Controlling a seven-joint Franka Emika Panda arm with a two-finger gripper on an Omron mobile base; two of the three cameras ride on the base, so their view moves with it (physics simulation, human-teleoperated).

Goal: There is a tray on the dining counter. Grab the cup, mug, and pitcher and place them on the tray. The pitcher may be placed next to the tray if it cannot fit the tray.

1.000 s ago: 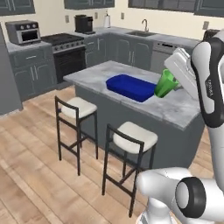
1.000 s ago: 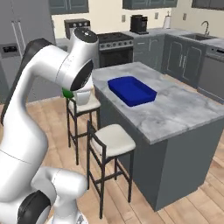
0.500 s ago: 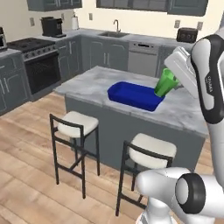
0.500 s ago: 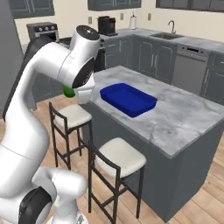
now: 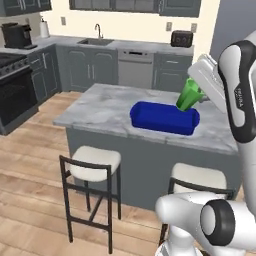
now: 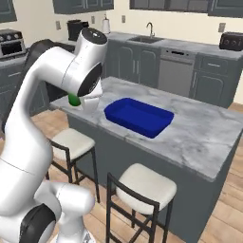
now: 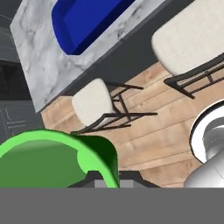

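My gripper (image 5: 198,93) is shut on the bright green cup (image 5: 189,94), holding it tilted in the air on the stool side of the dining counter (image 5: 100,107). A little of the cup (image 6: 73,99) peeks out under the hand in the right base view, and the cup (image 7: 52,159) looms large at the lower left of the hand view. The royal-blue tray (image 5: 162,125) lies on the marble top with nothing in it. I also see the tray (image 6: 137,124) from the right and the tray (image 7: 87,19) at the top of the hand view. Mug and pitcher are out of view.
Two cushioned stools (image 5: 92,162) (image 5: 200,179) stand in front of the counter, below the hand. Behind the counter runs a dark cabinet row with a sink (image 5: 95,41), a dishwasher (image 5: 135,67) and a toaster (image 5: 181,38). A stove (image 5: 12,75) is at the far left.
The whole picture has shifted: the base has driven along the dining counter, and the tray now sits further right in the left base view. The cup stays in the shut gripper.
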